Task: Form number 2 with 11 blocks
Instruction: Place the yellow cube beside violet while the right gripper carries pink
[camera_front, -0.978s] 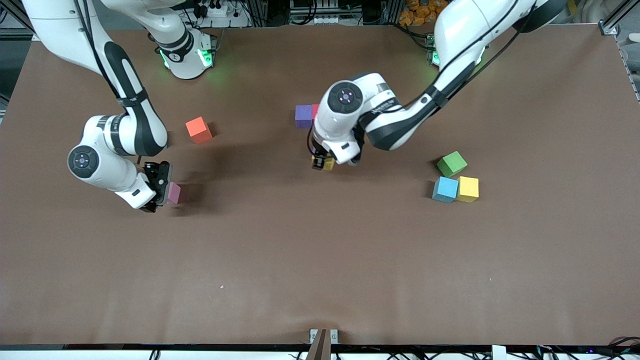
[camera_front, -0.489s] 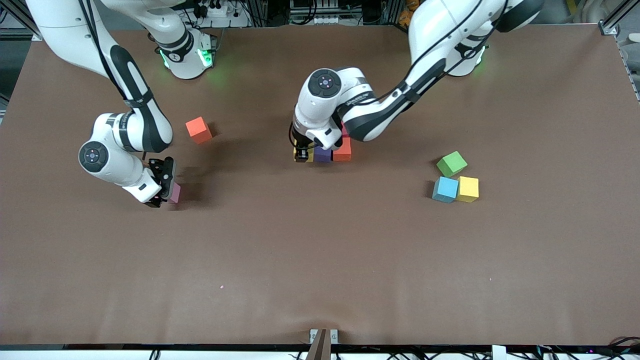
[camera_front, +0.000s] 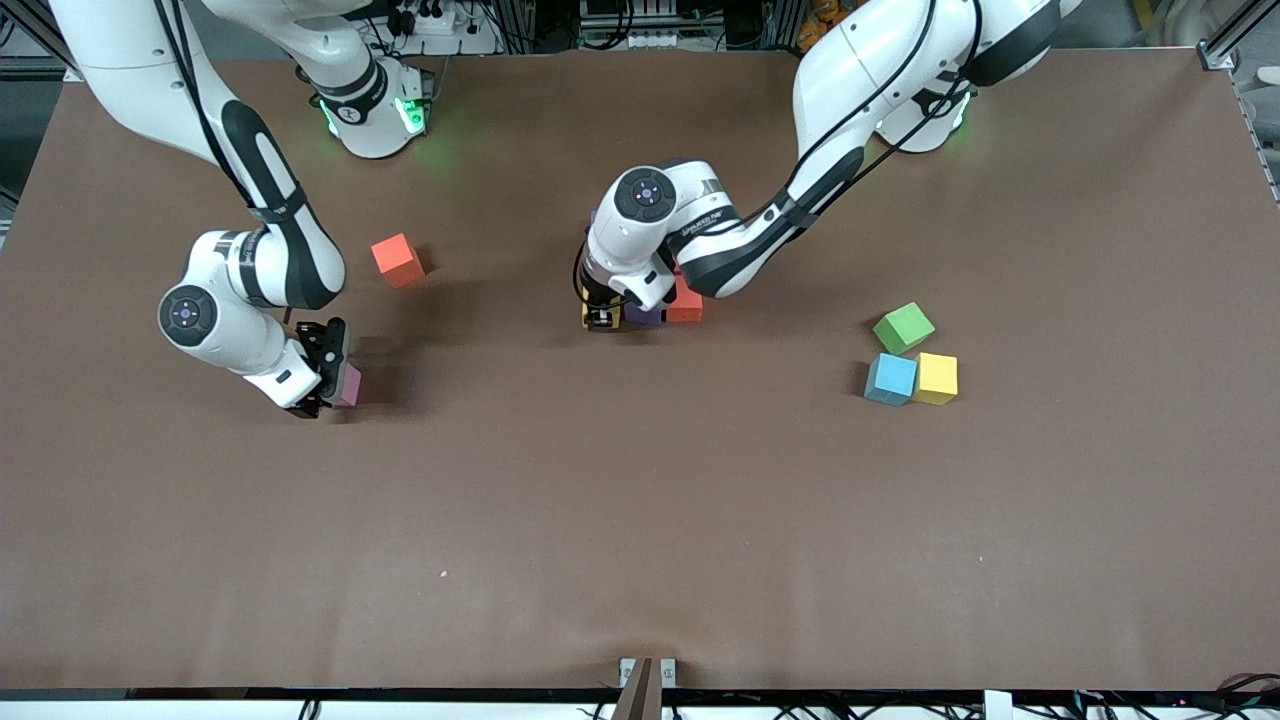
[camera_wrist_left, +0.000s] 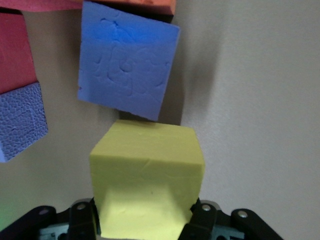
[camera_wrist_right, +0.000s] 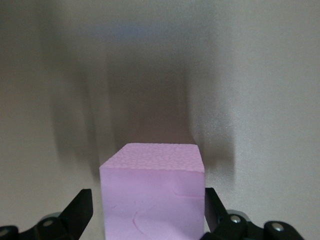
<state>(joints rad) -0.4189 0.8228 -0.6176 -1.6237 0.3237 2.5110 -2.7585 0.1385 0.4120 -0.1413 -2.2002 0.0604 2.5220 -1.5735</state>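
My left gripper (camera_front: 603, 318) is shut on a yellow block (camera_wrist_left: 147, 170) and holds it low beside a purple block (camera_wrist_left: 127, 65), at the end of a row with a red-orange block (camera_front: 686, 305). Another purple block (camera_wrist_left: 20, 120) and a red one (camera_wrist_left: 15, 55) lie close by. The left arm's wrist hides most of this group in the front view. My right gripper (camera_front: 333, 376) stands open around a pink block (camera_wrist_right: 152, 190) on the table near the right arm's end, one finger (camera_wrist_right: 80, 210) a little apart from it.
An orange block (camera_front: 397, 259) lies alone, farther from the front camera than the pink one. Toward the left arm's end a light blue block (camera_front: 890, 379) and a yellow block (camera_front: 937, 378) touch, with a green cube (camera_front: 904, 328) just beside them.
The left arm carried the yellow block toward the right arm's end and lowered it beside the purple block. The right gripper shifted slightly around the pink block.
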